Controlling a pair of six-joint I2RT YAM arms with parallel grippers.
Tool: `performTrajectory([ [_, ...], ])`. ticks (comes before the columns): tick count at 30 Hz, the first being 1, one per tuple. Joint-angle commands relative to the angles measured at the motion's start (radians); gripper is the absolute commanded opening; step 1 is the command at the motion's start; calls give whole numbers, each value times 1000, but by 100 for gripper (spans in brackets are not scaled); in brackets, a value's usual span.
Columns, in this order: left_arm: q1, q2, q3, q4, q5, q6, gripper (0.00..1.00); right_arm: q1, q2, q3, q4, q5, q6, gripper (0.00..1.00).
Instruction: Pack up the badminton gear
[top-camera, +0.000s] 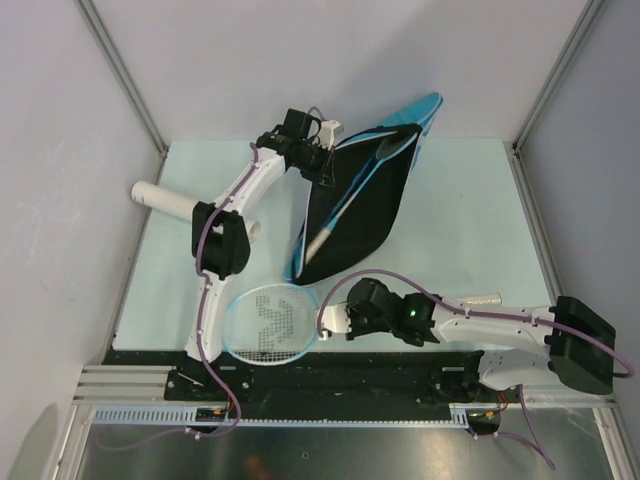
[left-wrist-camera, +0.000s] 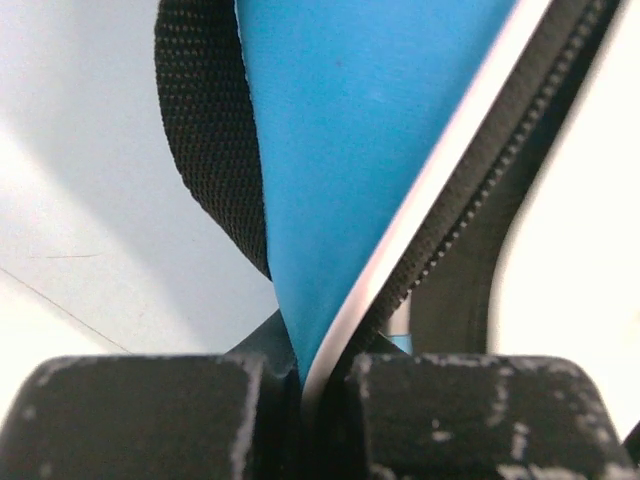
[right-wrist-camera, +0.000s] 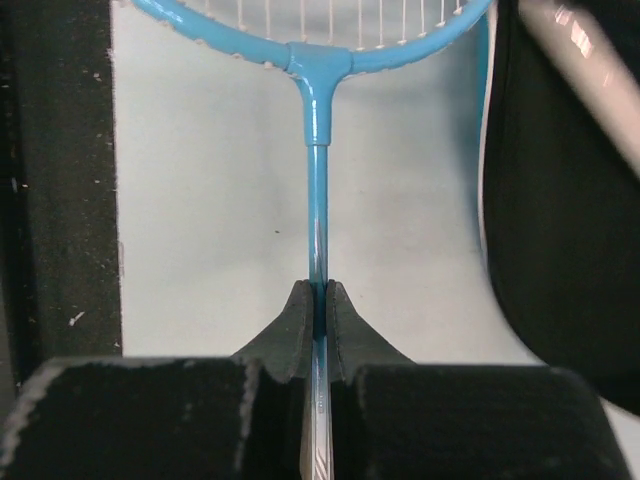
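The blue racket bag (top-camera: 355, 205) lies open mid-table, its black lining showing. My left gripper (top-camera: 323, 166) is shut on the bag's upper left edge. In the left wrist view, the blue fabric (left-wrist-camera: 340, 150) and zipper edge (left-wrist-camera: 480, 190) run into the closed left gripper (left-wrist-camera: 305, 375). One racket (top-camera: 330, 228) lies inside the bag, white handle toward me. A second light-blue racket (top-camera: 268, 325) lies at the front edge. My right gripper (top-camera: 326, 320) is shut on its thin blue shaft (right-wrist-camera: 316, 200), just below the head; the right wrist view shows my right gripper (right-wrist-camera: 318, 300) pinching it.
A white cardboard tube (top-camera: 162, 198) lies at the left, partly under the left arm. A white handle end (top-camera: 482, 299) pokes out beside the right arm. A black strap (left-wrist-camera: 200, 130) hangs by the bag. The open bag (right-wrist-camera: 560, 250) sits just beyond the held racket.
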Motion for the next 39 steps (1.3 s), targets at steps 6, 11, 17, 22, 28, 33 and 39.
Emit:
performTrajectory([
  [6,-3,-23,51,147,-59,-1,0,5,-23,14,81,60,42,0],
  [11,-3,-42,16,148,-94,16,0,-123,-86,19,-8,150,65,0],
  [17,-3,-51,11,148,-104,1,0,-277,-175,-2,-8,202,59,0],
  [22,-3,-71,-2,150,-133,-29,0,-397,-188,-12,45,155,148,0],
  [28,-3,-76,8,153,-117,-105,0,-557,-195,8,133,-101,364,0],
  [33,-5,-66,30,160,-133,-180,0,-600,-132,8,150,-125,415,0],
  [39,-8,-89,48,165,-223,-124,0,-571,-84,8,64,0,374,0],
])
